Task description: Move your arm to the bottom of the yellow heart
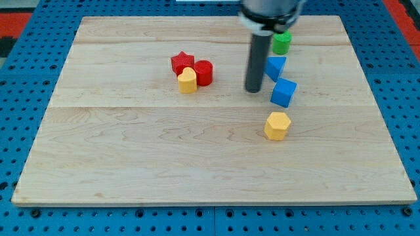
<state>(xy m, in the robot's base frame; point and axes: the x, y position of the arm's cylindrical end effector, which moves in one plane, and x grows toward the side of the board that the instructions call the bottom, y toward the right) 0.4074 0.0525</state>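
The yellow heart [188,80] lies left of the board's centre, touching a red star [181,62] above it and a red cylinder [204,72] at its right. My tip [254,90] rests on the board well to the right of the heart, about level with its lower edge. The tip is just left of a blue triangle [276,67] and a blue cube [283,92], apart from both.
A green cylinder [281,42] stands near the view's top, right of the rod. A yellow hexagon block [277,125] lies below the blue cube. The wooden board [98,164] sits on a blue pegboard.
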